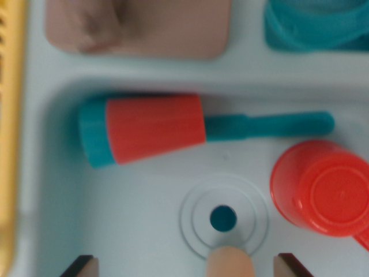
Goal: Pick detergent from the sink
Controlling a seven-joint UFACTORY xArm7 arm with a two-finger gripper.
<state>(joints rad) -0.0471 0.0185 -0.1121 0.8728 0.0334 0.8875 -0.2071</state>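
A: Where's the detergent [144, 130]?

B: Lying on its side on the sink [115, 225] floor, far half, toward the wrist view's left. It's a red cone, smooth plastic, with a teal cap on the wide left end. A thin teal stem [271, 126] runs from its narrow end to the right; I can't tell whether the two are one piece.

A: And the sink itself?

B: Pale, glossy, with rounded corners. A ringed drain [223, 218] with a dark teal hole sits near the middle, nearer than the detergent.

A: Anything crowding it?

B: A red cup [323, 187], smooth plastic, rests at the right, just below the stem's tip and apart from the cone. The drain is between them.

A: Outside the sink?

B: On the far rim, a tan rounded block [138, 26], blurred, and a teal ringed thing [317, 23] at the far right. A yellow strip [10, 133] runs down the left edge.

A: The hand [183, 266]?

B: Its two dark-tipped fingers [81, 266] poke in at the near edge, set wide apart, holding nothing. A tan rounded part [230, 262] sits between them, over the drain's near rim. The detergent is farther off, untouched.
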